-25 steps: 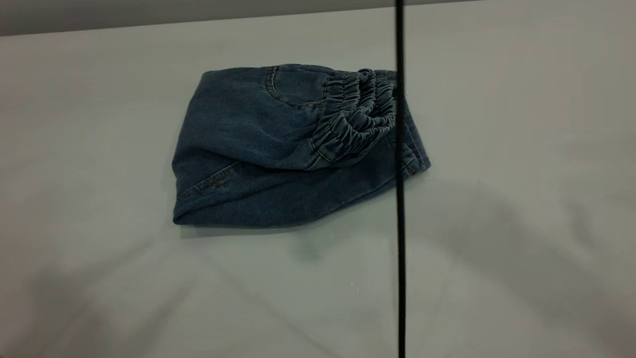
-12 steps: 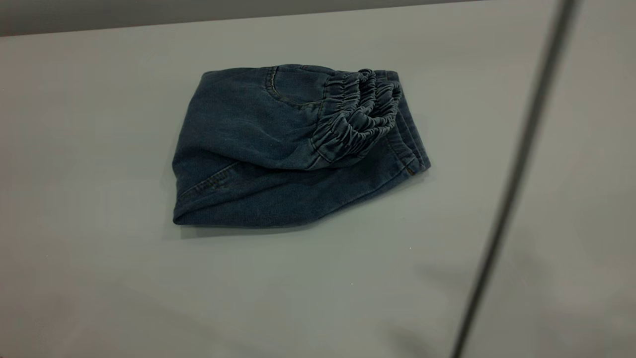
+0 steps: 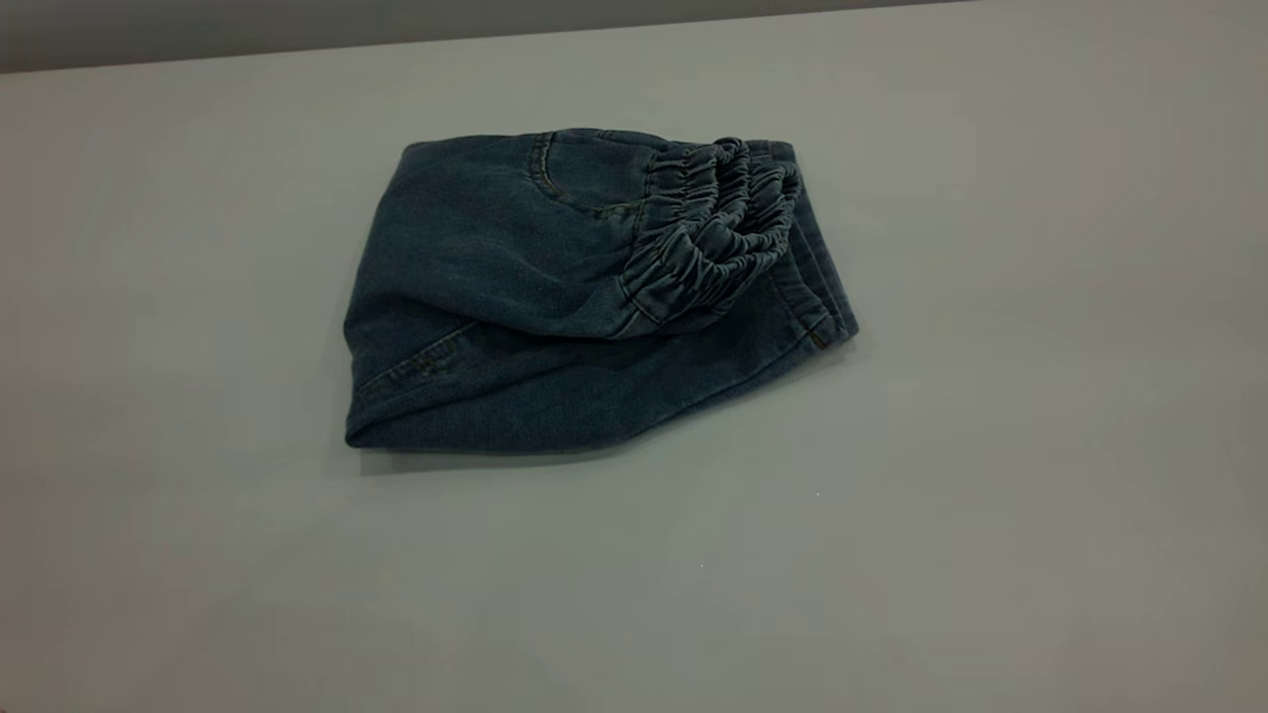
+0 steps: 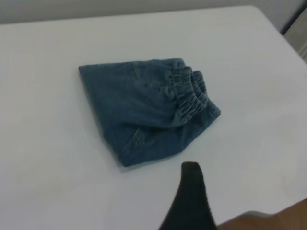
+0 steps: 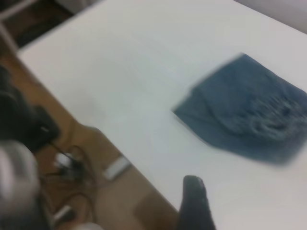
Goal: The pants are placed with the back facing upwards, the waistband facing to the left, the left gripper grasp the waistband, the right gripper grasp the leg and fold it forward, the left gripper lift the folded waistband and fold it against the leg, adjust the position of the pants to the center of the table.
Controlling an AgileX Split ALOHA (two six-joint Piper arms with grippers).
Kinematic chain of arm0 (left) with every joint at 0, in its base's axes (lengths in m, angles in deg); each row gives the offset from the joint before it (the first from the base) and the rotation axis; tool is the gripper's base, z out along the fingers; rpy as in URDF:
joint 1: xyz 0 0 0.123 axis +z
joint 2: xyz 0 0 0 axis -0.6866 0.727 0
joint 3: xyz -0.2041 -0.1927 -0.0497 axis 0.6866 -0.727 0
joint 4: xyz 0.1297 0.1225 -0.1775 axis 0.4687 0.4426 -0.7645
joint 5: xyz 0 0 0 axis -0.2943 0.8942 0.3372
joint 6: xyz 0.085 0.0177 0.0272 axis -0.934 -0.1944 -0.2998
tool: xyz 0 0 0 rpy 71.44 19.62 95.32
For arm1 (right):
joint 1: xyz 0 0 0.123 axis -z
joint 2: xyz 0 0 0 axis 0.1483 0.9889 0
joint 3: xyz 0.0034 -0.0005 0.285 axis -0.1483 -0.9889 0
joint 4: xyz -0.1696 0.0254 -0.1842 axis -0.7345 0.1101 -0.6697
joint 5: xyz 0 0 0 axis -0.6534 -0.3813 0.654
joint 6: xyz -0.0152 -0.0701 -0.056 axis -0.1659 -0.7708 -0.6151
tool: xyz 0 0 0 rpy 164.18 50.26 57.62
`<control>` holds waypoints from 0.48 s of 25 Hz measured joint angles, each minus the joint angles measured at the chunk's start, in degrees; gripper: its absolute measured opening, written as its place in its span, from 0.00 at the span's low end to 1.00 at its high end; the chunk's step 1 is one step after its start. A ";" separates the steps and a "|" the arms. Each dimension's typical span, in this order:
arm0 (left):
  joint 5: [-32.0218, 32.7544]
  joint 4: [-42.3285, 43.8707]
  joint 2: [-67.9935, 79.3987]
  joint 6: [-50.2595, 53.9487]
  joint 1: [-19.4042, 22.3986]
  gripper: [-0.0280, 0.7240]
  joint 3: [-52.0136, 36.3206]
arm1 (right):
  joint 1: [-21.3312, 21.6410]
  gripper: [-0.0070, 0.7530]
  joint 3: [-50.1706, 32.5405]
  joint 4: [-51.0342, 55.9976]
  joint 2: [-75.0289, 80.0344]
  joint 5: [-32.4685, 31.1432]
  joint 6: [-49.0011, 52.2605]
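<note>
Denim pants (image 3: 584, 297) lie folded, center-left of frame on my tabletop (image 3: 991, 495), waistband (image 3: 713, 233) doubled over on top. Both pincers hang well apart from them; whether spread, cannot tell.

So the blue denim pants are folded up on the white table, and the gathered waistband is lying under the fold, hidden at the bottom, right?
Not quite. The blue denim pants are folded on the white table, but the gathered elastic waistband lies on top of the fold, in plain sight, resting over the leg layer beneath. The exterior view shows this; the left wrist view agrees.
</note>
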 joint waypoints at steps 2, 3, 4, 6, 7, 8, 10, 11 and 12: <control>-0.14 0.81 -2.21 0.00 0.00 0.74 -0.68 | 0.00 0.61 -5.05 -2.36 -5.58 -0.06 1.75; -0.07 1.59 -2.94 0.00 0.00 0.74 -1.19 | 0.00 0.61 -7.69 -3.21 -7.67 -0.06 2.64; -0.07 2.66 -3.61 0.00 0.00 0.74 -1.70 | 0.00 0.61 -10.20 -4.12 -9.96 -0.06 2.92; -0.07 4.77 -4.18 0.00 0.00 0.74 -3.31 | 0.00 0.61 -14.57 -5.58 -13.78 0.02 3.04; -0.07 5.50 -4.18 0.00 0.00 0.74 -4.29 | 0.00 0.61 -16.85 -6.42 -14.97 0.08 3.04; -0.13 6.38 -4.12 0.00 0.00 0.74 -5.21 | 0.00 0.61 -18.76 -7.17 -16.05 0.07 3.04; -0.19 7.94 -4.12 0.00 0.00 0.74 -7.71 | 0.00 0.61 -23.24 -9.08 -16.98 0.44 3.04; -0.19 8.47 -4.12 -0.05 0.00 0.74 -8.82 | 0.00 0.61 -25.34 -9.34 -16.98 1.54 3.04; -0.19 8.86 -4.12 -0.05 0.00 0.74 -10.12 | 0.05 0.61 -27.01 -9.33 -16.93 3.23 3.04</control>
